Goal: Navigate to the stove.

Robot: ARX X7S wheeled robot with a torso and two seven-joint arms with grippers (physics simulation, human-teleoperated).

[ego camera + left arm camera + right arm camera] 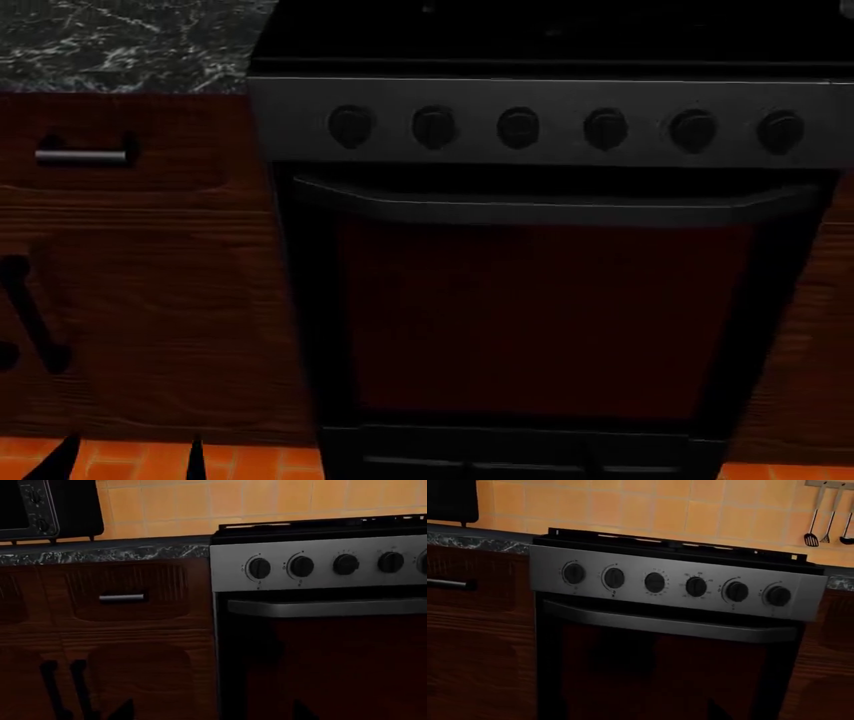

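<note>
Stove point(534, 250) fills head view, dead ahead, slightly right of centre; arrival looks nearly complete. Best finish: creep forward squarely, stop short of the oven handle point(554, 208). Dark wood cabinets point(134, 300) flank it; marbled counter point(120, 45), orange tile wall point(647, 507). Fingers: either arm's opening cannot be told.

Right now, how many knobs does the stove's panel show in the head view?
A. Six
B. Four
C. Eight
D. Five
A: the head view shows six round black knobs in one row across the stove, above its bar handle.
</note>
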